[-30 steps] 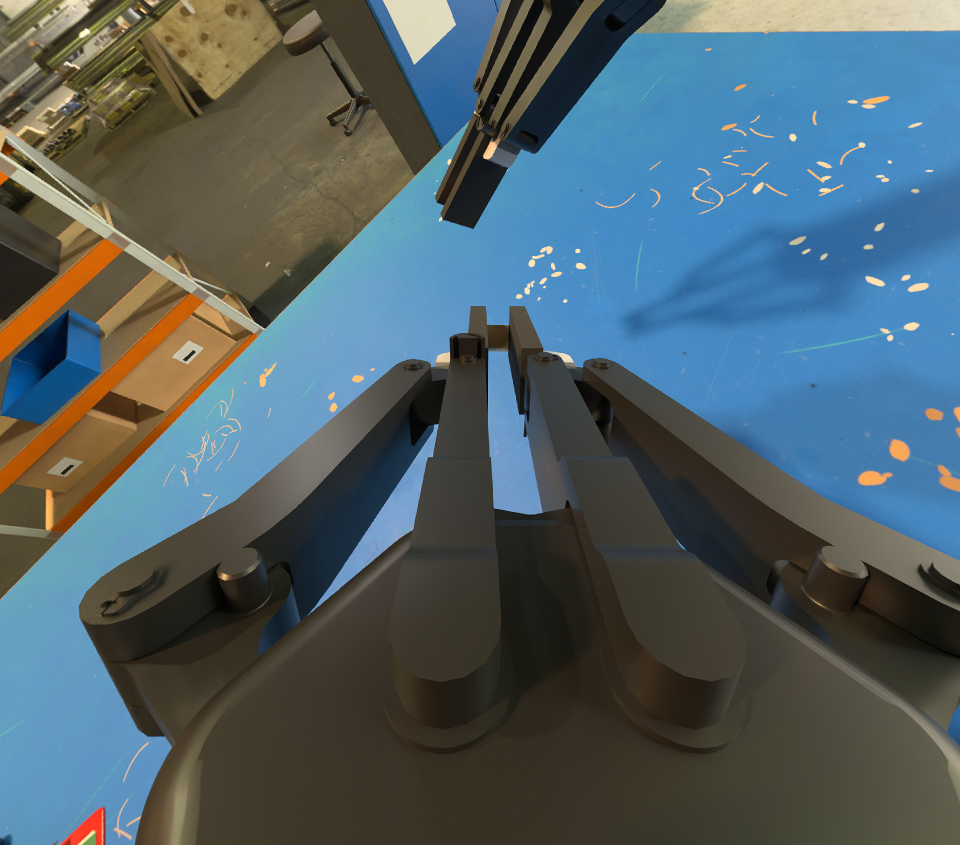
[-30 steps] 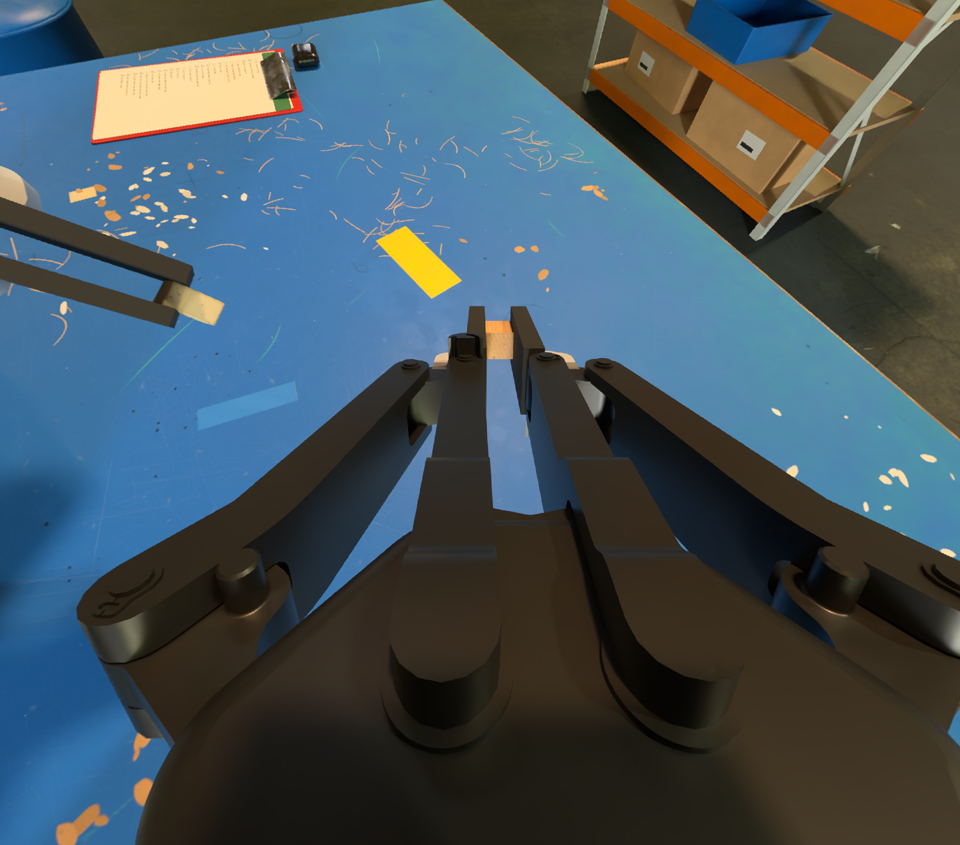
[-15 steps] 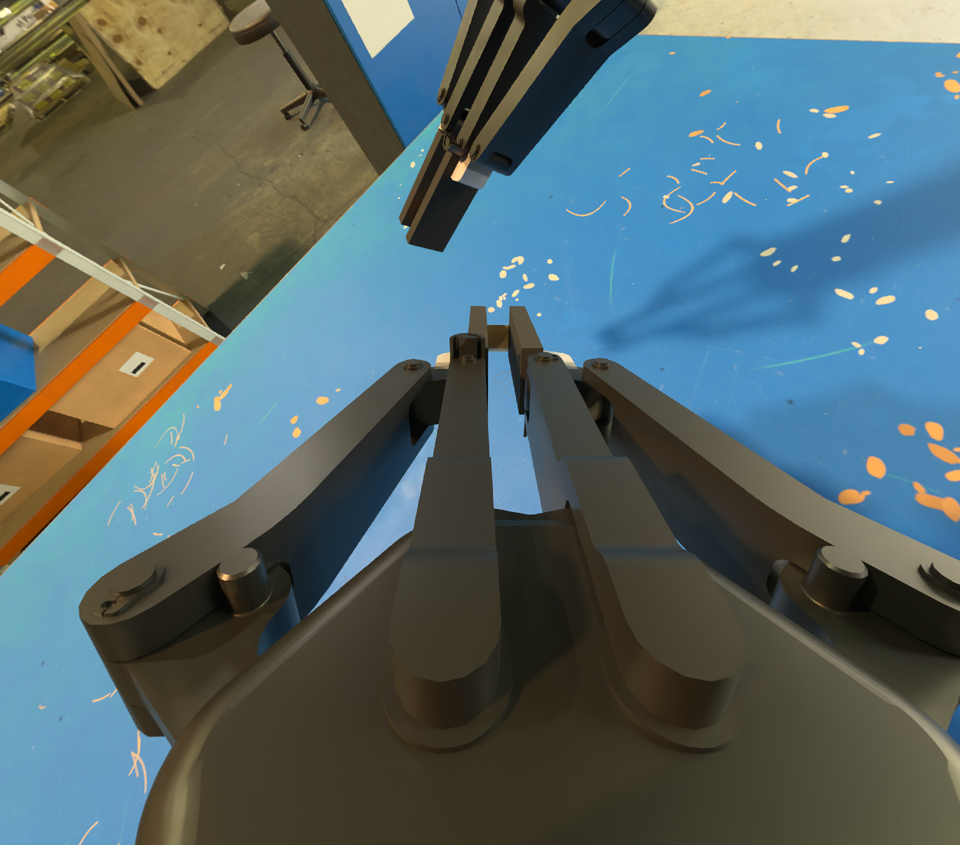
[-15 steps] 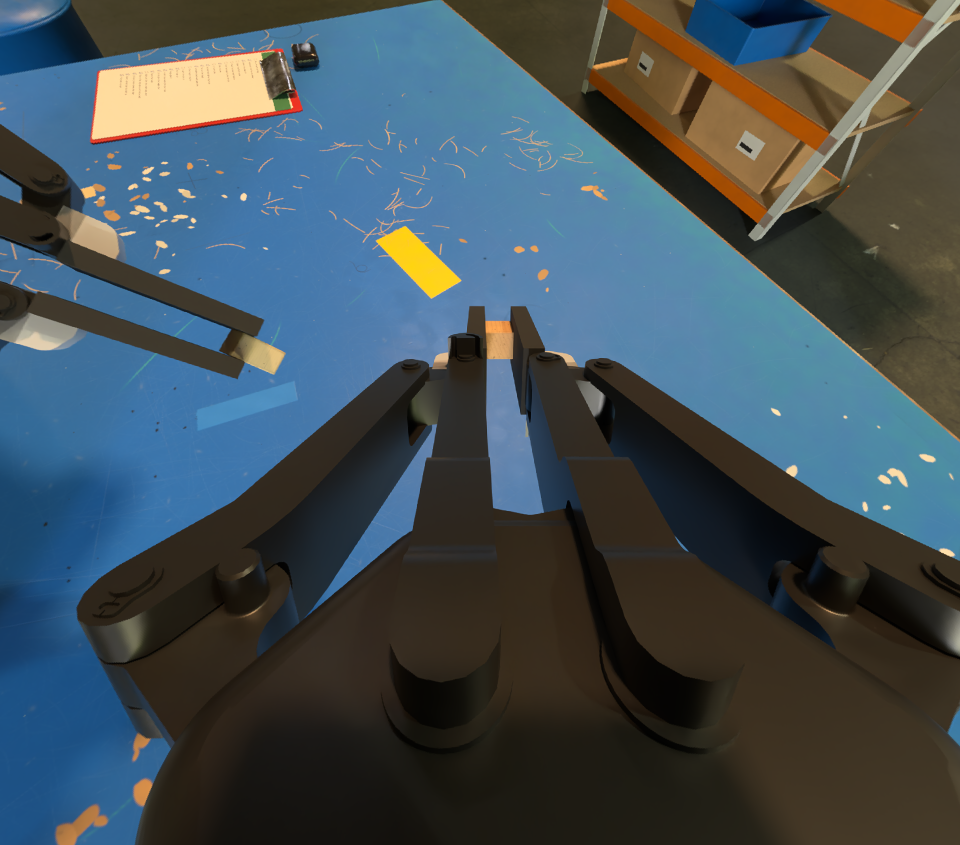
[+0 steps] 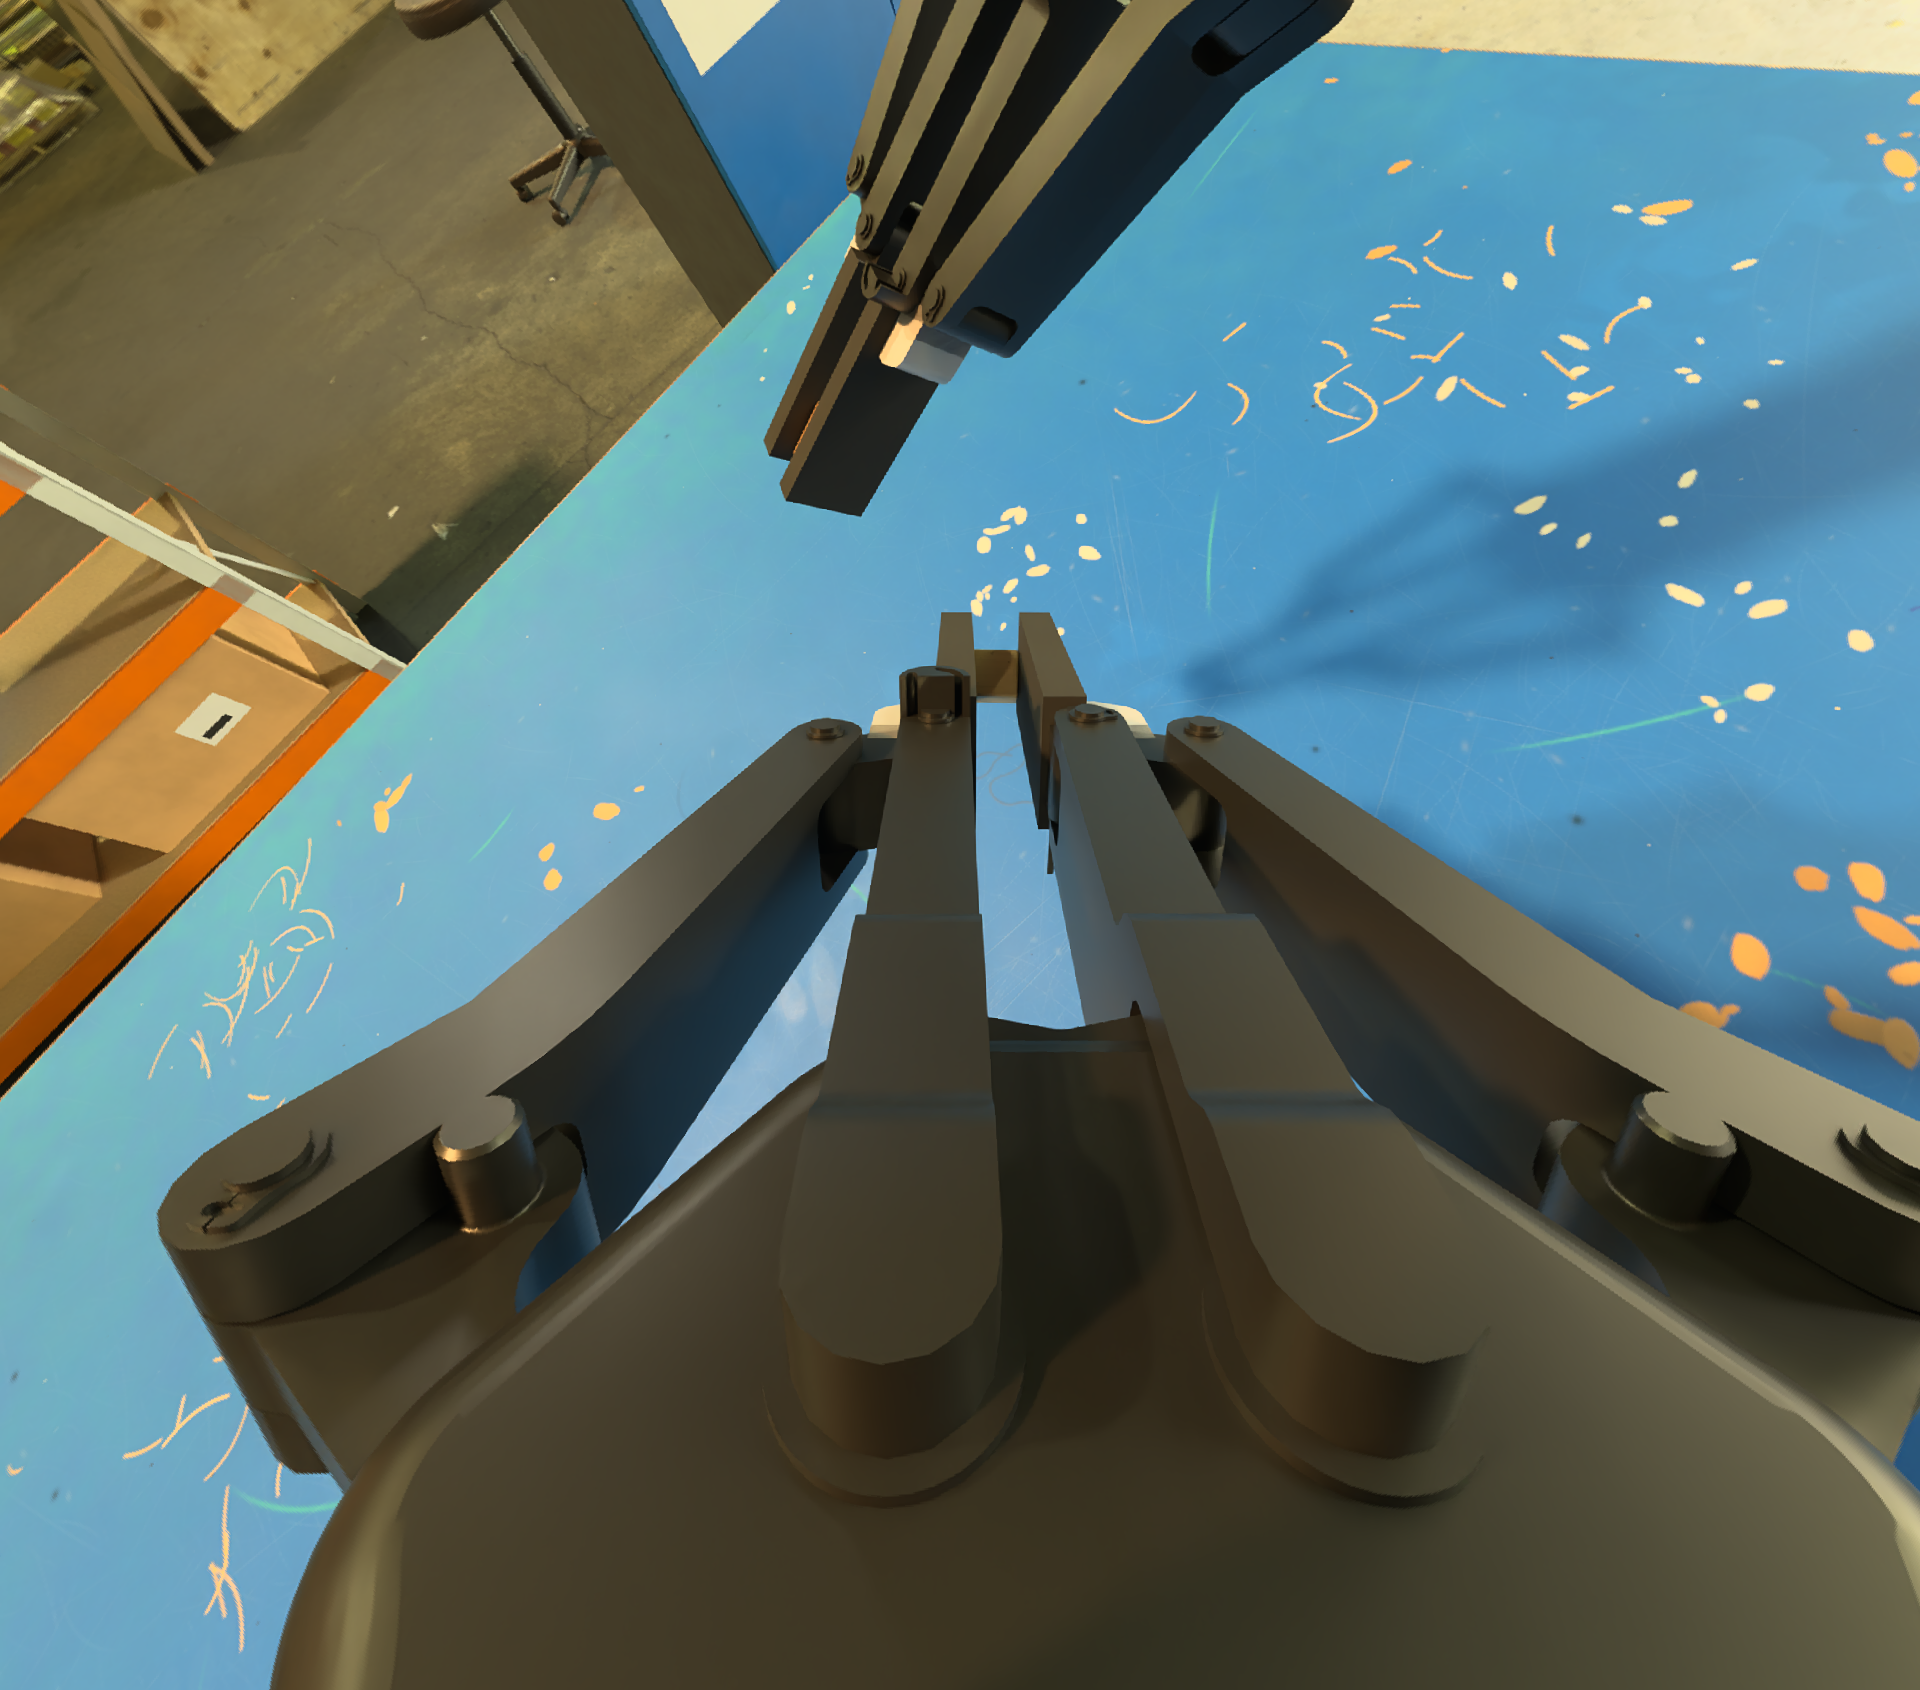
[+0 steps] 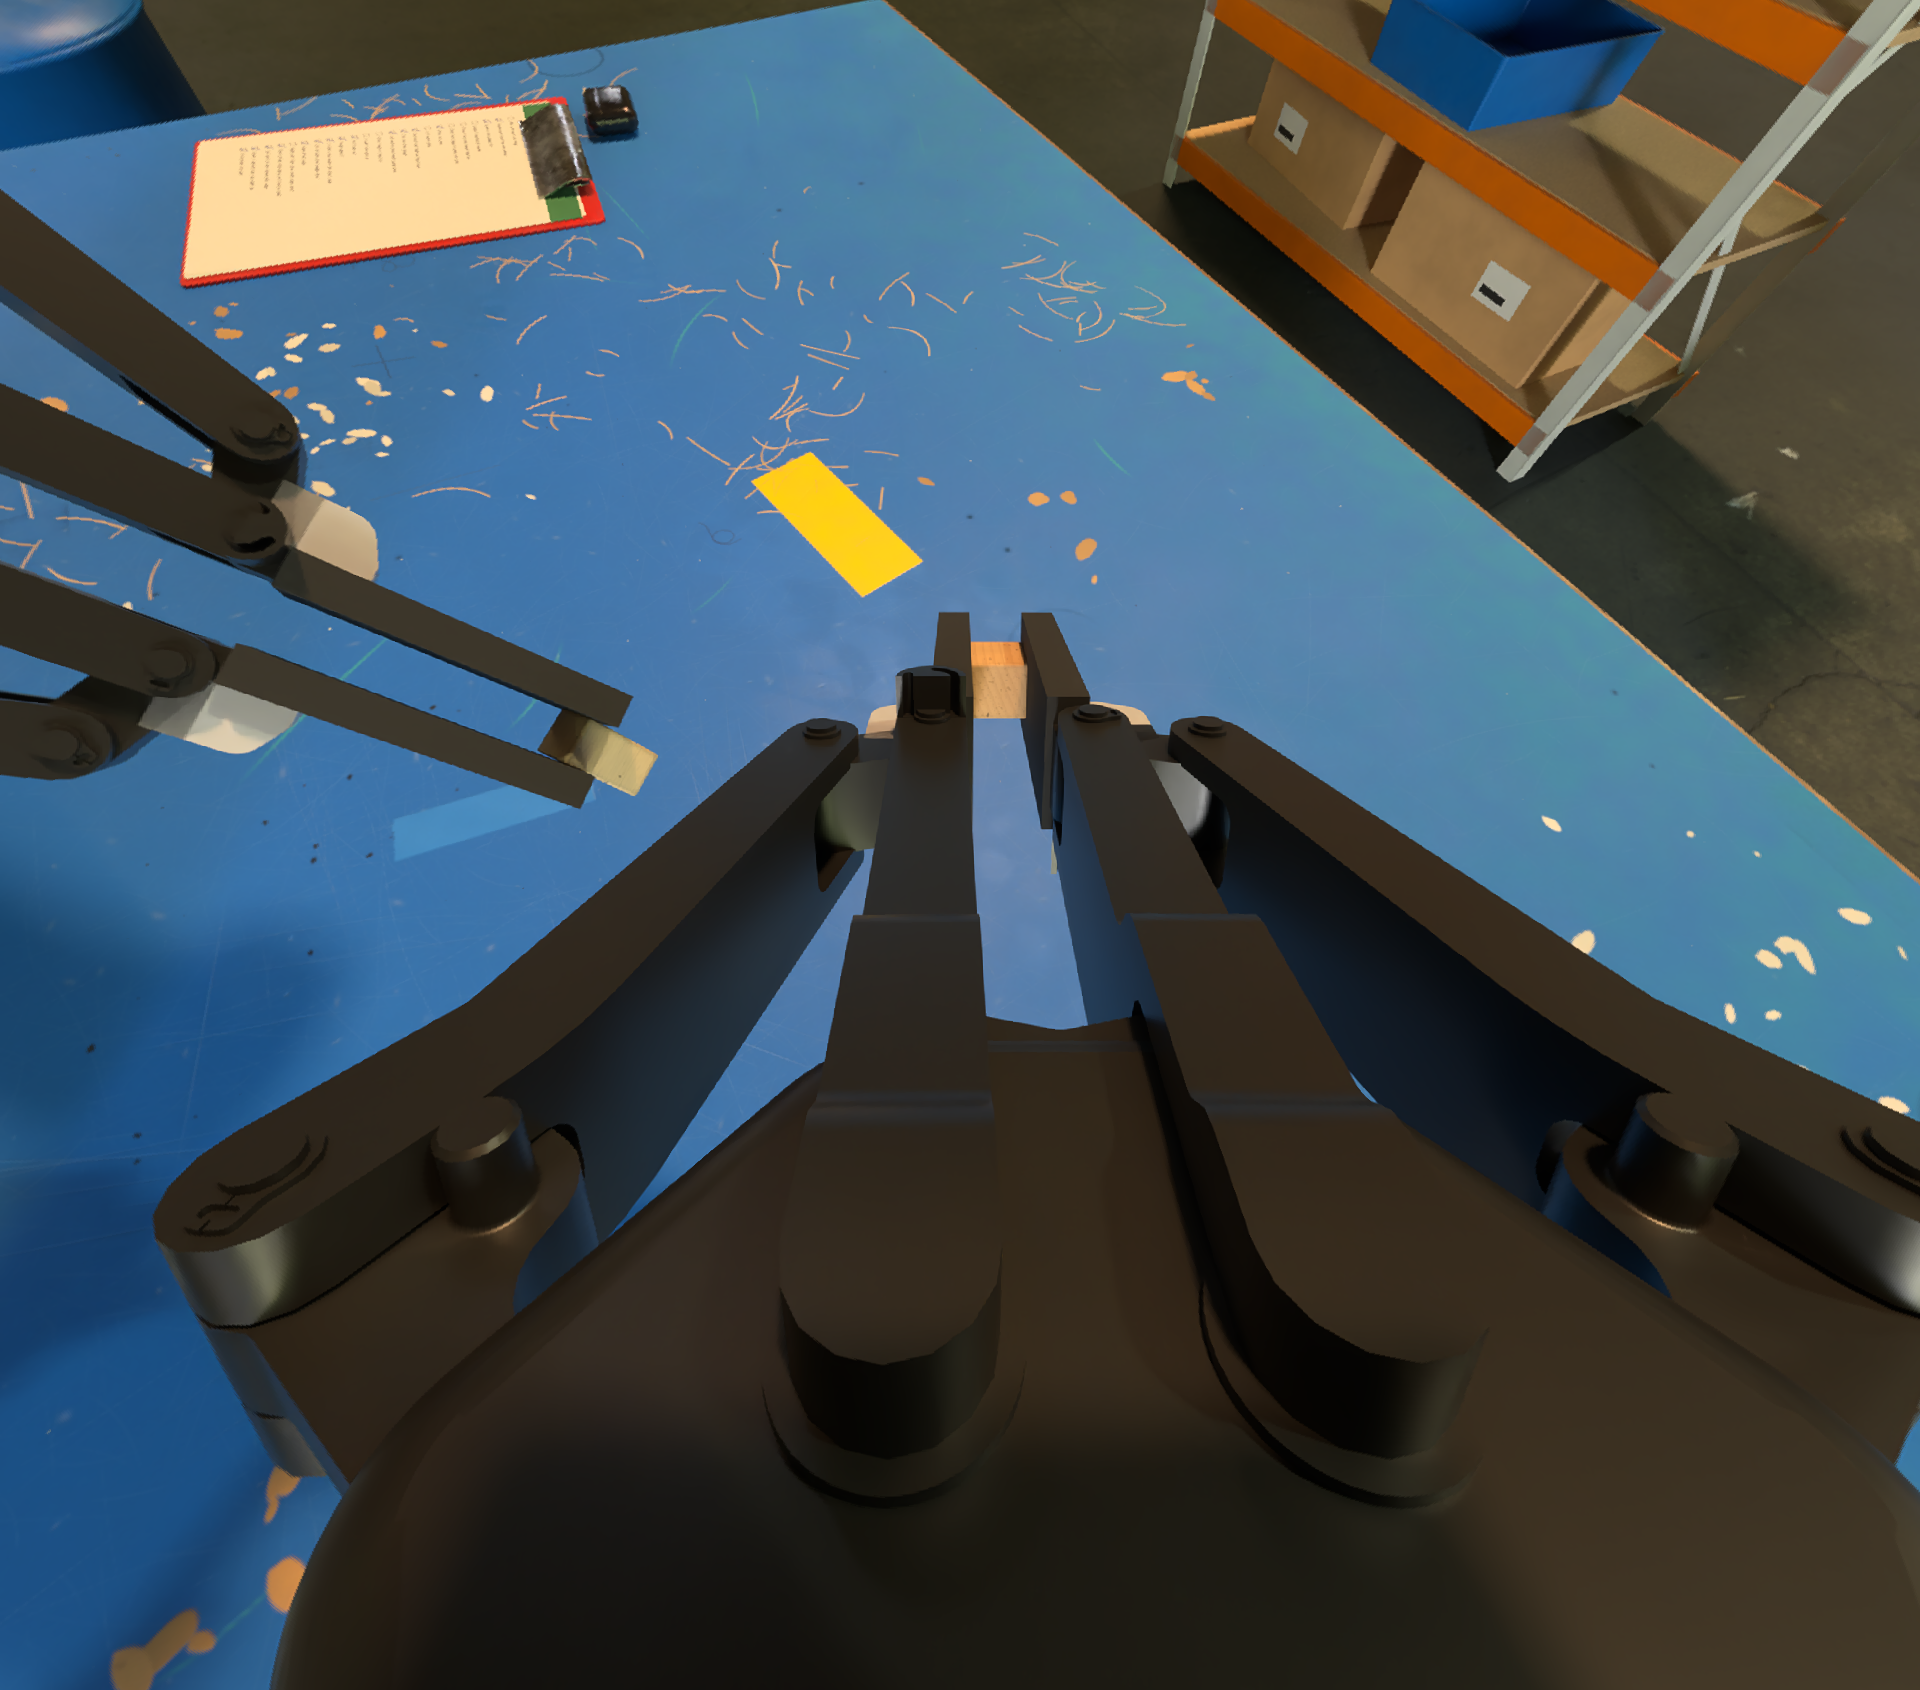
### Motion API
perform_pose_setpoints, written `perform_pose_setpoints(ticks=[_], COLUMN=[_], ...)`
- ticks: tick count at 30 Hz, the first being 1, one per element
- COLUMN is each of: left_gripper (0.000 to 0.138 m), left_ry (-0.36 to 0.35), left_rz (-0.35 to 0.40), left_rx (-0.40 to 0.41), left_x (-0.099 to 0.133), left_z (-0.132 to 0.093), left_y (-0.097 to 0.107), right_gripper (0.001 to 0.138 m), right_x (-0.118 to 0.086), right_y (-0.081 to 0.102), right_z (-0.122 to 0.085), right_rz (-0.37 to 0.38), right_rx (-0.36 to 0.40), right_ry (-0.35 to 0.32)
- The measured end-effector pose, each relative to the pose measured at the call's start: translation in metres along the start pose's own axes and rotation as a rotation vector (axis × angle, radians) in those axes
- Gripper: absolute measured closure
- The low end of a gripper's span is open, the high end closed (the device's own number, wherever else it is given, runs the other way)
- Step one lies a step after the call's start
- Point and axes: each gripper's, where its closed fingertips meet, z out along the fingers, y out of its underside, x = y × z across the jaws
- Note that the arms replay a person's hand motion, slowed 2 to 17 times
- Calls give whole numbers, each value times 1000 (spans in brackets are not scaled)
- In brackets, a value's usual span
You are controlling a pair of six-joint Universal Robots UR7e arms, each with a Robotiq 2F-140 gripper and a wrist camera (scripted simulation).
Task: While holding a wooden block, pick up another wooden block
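Right wrist view: the right gripper (image 6: 995,674) hangs above the blue table (image 6: 1299,622), tipped down, pinching a small light wooden block (image 6: 997,679) between its fingertips. The left gripper (image 6: 597,741) reaches in from the left and squeezes another small pale wooden block (image 6: 615,757). The two grippers are near but apart. The table edge is well off to the right. A flat yellow strip (image 6: 836,523) lies just ahead.

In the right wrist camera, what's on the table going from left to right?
Left gripper with its block → yellow strip → right gripper with its block. The clipboard lies farther back, so it is left out.
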Motion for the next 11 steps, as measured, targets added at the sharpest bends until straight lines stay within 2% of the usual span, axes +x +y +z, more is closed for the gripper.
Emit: perform_pose_setpoints(ticks=[11], left_gripper=[127], left_ry=[15], left_rz=[8], left_rx=[-41], left_x=[2], left_z=[11], left_y=[3], right_gripper=[126], right_x=[0], right_y=[0], right_z=[0], right_rz=[0], right_rx=[0], right_ry=[0])
